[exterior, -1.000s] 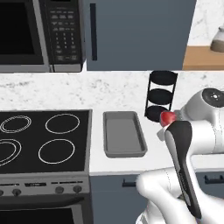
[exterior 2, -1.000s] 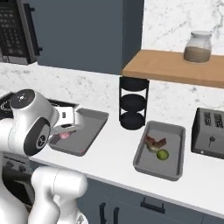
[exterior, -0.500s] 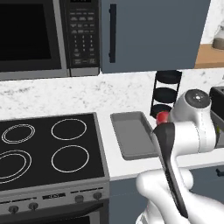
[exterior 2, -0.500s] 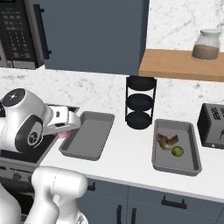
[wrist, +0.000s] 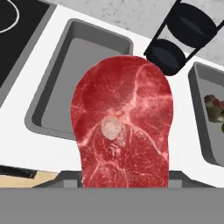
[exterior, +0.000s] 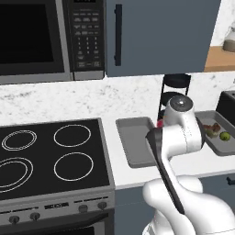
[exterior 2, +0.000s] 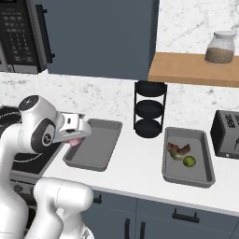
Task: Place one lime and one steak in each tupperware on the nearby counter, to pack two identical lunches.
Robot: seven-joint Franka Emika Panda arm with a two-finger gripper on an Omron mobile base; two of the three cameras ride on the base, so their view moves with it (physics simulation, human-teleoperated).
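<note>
pincer point(exterior 2: 77, 138): clamped on red steak point(wrist: 122, 127), above near-right rim of empty left tupperware point(exterior 2: 93, 145) | risk: released here, steak lands on worktop point(exterior 2: 140, 161); right tupperware point(exterior 2: 186, 175) already packed

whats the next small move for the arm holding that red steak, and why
Probably carry the red steak a little further over the empty tupperware and lower it in. The gripper is shut on the steak at that tray's near-right edge, not yet inside. The other tupperware by the toaster already holds a steak piece and a lime, so this one needs filling.
</note>
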